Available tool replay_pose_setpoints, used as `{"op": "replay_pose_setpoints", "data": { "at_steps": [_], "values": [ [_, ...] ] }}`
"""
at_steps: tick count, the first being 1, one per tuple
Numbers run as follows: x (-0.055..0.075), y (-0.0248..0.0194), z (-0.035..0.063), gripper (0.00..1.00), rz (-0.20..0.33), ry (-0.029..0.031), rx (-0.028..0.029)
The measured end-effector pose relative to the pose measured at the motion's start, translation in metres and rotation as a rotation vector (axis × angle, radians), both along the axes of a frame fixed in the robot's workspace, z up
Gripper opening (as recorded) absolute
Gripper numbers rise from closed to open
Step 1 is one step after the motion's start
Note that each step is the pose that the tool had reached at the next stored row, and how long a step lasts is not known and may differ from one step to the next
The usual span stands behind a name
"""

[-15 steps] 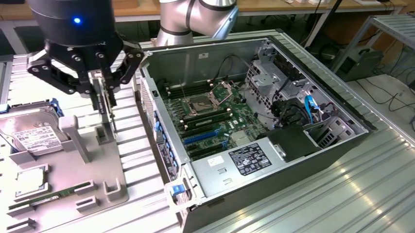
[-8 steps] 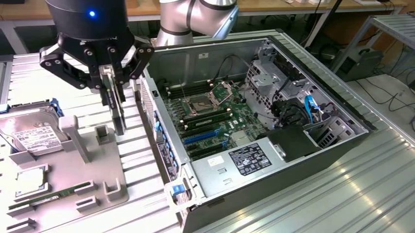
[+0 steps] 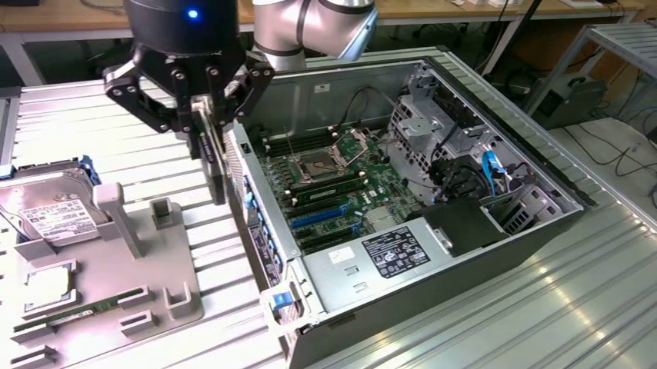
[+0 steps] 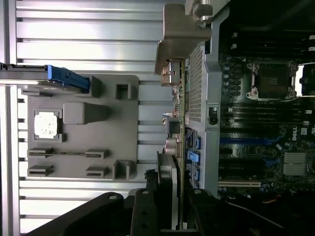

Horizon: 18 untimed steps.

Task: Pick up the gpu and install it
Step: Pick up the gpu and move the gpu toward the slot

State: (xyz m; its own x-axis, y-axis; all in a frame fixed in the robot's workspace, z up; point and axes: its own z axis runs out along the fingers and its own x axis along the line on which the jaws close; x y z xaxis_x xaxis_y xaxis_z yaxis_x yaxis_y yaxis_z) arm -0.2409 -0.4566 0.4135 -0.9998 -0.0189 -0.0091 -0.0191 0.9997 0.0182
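The black pincer (image 3: 205, 119) is clenched on the thin black gpu card (image 3: 217, 173), silvery metal bracket at one end, held upright on edge over the ribbed aluminium surface (image 3: 138, 157), the open black computer case (image 3: 411, 192) just at its 3 o'clock and the grey plastic parts holder (image 3: 134, 269) at its 7 o'clock in the exterior view.

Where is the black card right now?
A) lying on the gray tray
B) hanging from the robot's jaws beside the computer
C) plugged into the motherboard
B: the gpu hangs edge-down from the shut jaws of the gripper, beside the open computer case.
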Motion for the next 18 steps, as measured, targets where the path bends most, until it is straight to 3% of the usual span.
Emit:
{"op": "replay_pose_setpoints", "data": {
  "at_steps": [18],
  "values": [
    [0.064,0.0000,0.0006,0.29,0.000,0.0000,0.0000]
  ]
}}
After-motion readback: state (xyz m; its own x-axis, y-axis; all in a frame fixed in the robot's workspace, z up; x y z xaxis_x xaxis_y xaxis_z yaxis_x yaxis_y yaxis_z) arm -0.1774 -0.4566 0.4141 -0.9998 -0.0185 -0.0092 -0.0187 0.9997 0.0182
